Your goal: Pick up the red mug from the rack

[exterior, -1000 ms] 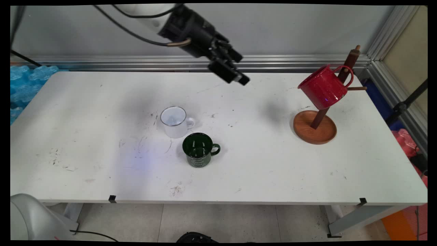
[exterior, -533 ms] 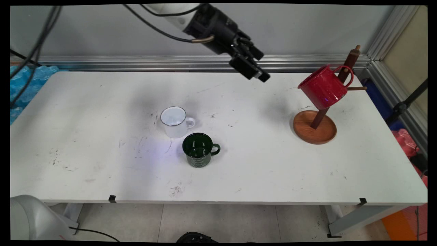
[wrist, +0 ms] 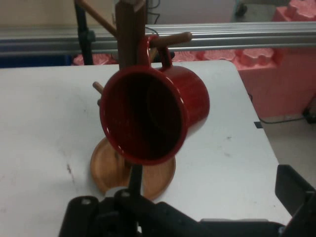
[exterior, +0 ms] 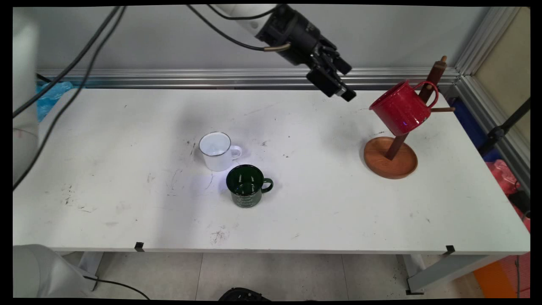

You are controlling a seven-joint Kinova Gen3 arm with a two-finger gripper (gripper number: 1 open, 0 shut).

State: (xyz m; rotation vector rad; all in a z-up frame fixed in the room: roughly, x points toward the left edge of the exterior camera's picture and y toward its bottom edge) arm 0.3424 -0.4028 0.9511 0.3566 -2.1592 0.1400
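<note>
The tool [exterior: 342, 91] hangs high over the far side of the tabletop [exterior: 127, 203], tilted down and to the right, and it has swept rightward across the far edge over the last second: it was above the middle of the table, beyond the white mug [exterior: 217, 151], and now sits near the red mug [exterior: 400, 108], though a clear gap separates them. It carries nothing. In the hand view its linkage rises from the bottom edge with one finger at the lower left and the other far off at the lower right corner, so the fingers look spread wide. That view is filled by the red mug's open mouth [wrist: 144, 118], pointing almost straight at the camera. The red mug hangs by its handle from a peg of the wooden stand [exterior: 430, 80], tilted with its rim up and left, above the stand's round base [exterior: 390, 163]. Nothing on the table has shifted: the white mug stands upright left of centre, and the green mug [exterior: 247, 185] stands just beside it toward the near edge, both with handles pointing right and both well apart from the tool. The move has brought the tool away from those two mugs and lined it up facing the hanging one.
</note>
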